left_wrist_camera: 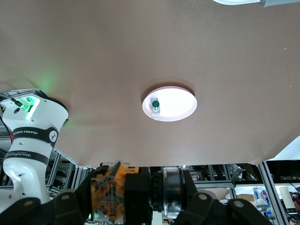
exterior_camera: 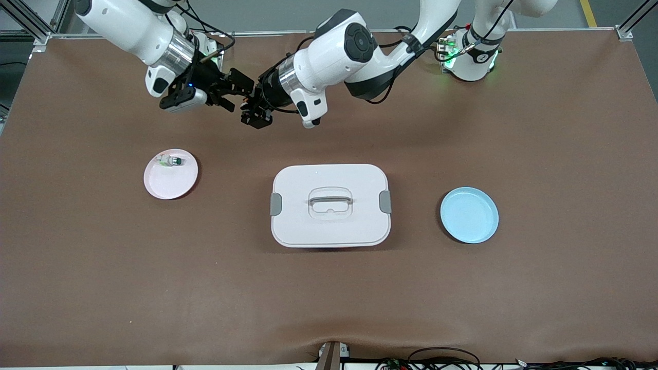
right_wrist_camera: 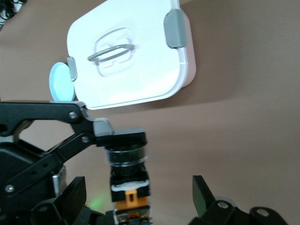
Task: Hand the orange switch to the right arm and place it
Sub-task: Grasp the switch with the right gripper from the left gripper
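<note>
Left gripper (exterior_camera: 255,104), reaching in from the left arm's base toward the right arm's end of the table, is clamped tight on the orange switch (right_wrist_camera: 127,180), held up in the air over bare brown tabletop (exterior_camera: 329,308), over the stretch between the robots' bases and the white lidded box (exterior_camera: 329,205). In the right wrist view the switch is held end to end between the left gripper's fingertips (right_wrist_camera: 102,127) with its long axis running toward the right wrist camera: black collar at one end, then the orange and tan body pointing into the gap of the right gripper (right_wrist_camera: 140,197). That gripper stands spread as wide as it goes and has hold of nothing; one finger (right_wrist_camera: 204,197) shows on one side of the switch and its partner on the other, neither touching it. So the switch lies straight ahead of the right gripper, already between its open jaws, and the handover looks ready for the right gripper to shut on the switch's middle before the left lets go. The likely risk is pinching too near the left's fingertips. Farther out, the pink plate (exterior_camera: 170,174) with the green-capped part (exterior_camera: 170,161) sits near the right arm's end, and the blue plate (exterior_camera: 469,215) sits toward the left arm's end.
</note>
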Controlling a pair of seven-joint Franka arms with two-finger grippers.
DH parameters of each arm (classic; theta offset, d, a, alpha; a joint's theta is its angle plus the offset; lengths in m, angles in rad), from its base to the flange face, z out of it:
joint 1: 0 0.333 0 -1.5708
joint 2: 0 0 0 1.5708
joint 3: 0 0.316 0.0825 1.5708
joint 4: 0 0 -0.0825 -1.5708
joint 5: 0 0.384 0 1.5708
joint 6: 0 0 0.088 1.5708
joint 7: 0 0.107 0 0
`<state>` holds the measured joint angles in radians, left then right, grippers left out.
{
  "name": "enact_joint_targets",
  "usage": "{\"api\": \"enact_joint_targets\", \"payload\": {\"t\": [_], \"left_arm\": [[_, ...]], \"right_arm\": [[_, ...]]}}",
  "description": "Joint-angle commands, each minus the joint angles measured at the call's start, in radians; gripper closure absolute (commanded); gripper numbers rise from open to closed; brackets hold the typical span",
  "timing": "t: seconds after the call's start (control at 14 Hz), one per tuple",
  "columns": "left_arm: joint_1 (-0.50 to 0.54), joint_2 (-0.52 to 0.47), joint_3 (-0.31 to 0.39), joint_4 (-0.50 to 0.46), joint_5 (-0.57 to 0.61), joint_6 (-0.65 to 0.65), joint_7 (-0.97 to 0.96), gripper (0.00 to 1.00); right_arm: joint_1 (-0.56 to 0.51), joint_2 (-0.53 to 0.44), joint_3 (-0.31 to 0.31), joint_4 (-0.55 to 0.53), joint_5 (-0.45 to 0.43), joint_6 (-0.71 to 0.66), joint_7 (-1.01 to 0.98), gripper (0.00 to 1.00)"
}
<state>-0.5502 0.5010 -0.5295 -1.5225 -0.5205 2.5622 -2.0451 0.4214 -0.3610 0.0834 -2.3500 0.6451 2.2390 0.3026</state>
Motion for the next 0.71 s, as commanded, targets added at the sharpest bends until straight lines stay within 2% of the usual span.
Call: {"api": "enact_joint_targets", "payload": {"t": [0.0, 0.07, 0.14, 0.36, 0.43, 0.5, 0.57, 0.64], "left_arm": [[-0.011, 0.005, 0.008, 0.018, 0.022, 0.007, -0.018, 0.93], [-0.011, 0.005, 0.008, 0.018, 0.022, 0.007, -0.018, 0.93], [-0.011, 0.005, 0.008, 0.018, 0.022, 0.009, -0.018, 0.93], [-0.011, 0.005, 0.008, 0.015, 0.022, 0.009, -0.018, 0.93], [-0.011, 0.005, 0.008, 0.016, 0.022, 0.009, -0.018, 0.93], [-0.011, 0.005, 0.008, 0.015, 0.027, 0.007, -0.018, 0.93], [-0.011, 0.005, 0.008, 0.015, 0.030, 0.009, -0.018, 0.92], [-0.010, 0.005, 0.008, 0.013, 0.030, 0.007, -0.018, 0.92]], "right_arm": [[0.031, -0.029, -0.004, -0.041, 0.028, 0.045, 0.010, 0.00], [0.033, -0.029, -0.004, -0.043, 0.028, 0.045, 0.009, 0.00], [0.033, -0.029, -0.005, -0.043, 0.028, 0.044, 0.009, 0.07], [0.042, -0.029, -0.004, -0.042, 0.028, 0.048, 0.001, 0.46], [0.045, -0.029, -0.004, -0.042, 0.028, 0.047, -0.005, 0.67], [0.045, -0.030, -0.004, -0.038, 0.027, 0.042, -0.007, 0.95], [0.045, -0.030, -0.004, -0.037, 0.027, 0.041, -0.002, 1.00], [0.045, -0.030, -0.005, -0.037, 0.027, 0.040, 0.000, 1.00]]}}
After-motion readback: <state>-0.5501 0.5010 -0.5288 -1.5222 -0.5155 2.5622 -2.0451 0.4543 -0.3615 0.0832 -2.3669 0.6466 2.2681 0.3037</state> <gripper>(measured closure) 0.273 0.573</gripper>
